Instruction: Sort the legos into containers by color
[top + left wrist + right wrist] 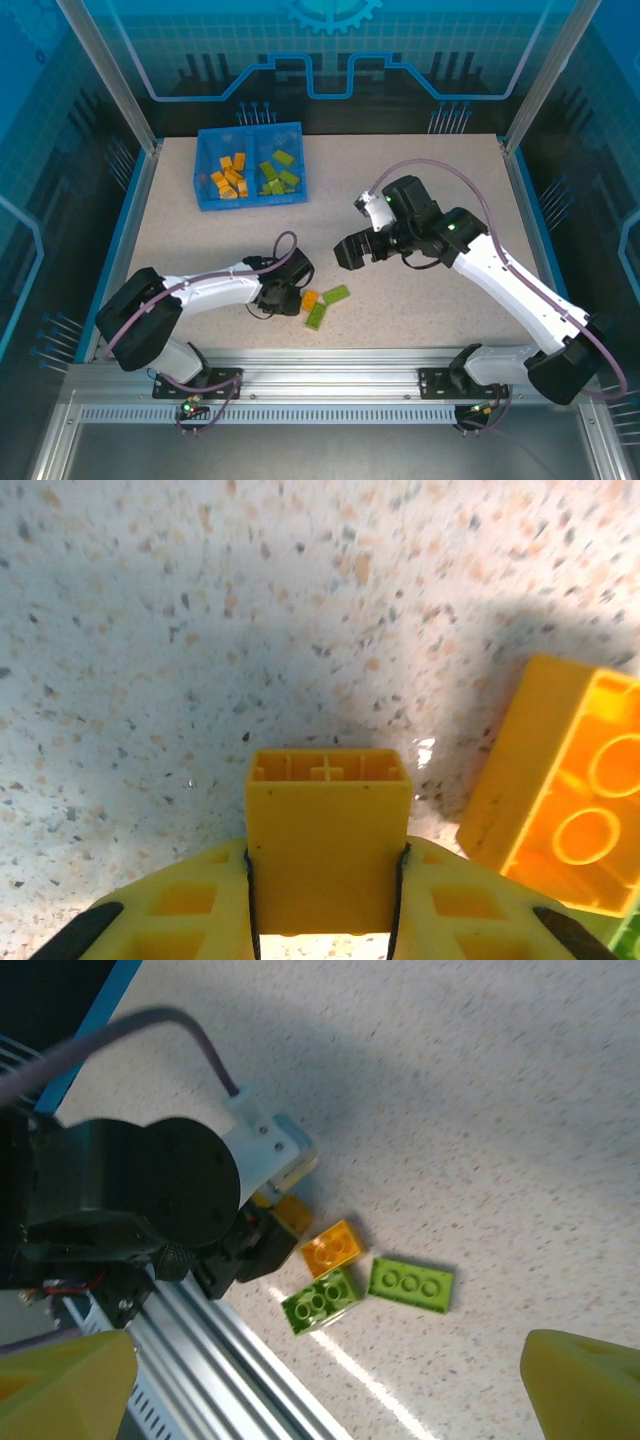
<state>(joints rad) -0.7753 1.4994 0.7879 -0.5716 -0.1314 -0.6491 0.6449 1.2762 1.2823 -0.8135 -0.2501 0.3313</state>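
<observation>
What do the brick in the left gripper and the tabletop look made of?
The orange brick: moulded plastic, smooth and slightly glossy, with a hollow ribbed end showing. The tabletop: speckled, stone-like, probably composite or laminate; faint glints suggest a smooth finish.

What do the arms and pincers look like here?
The left arm and right arm have white links, black joints and a looping grey-purple cable; green lights dot the right one. The left pincer and right pincer are black with yellow fingers.
</observation>
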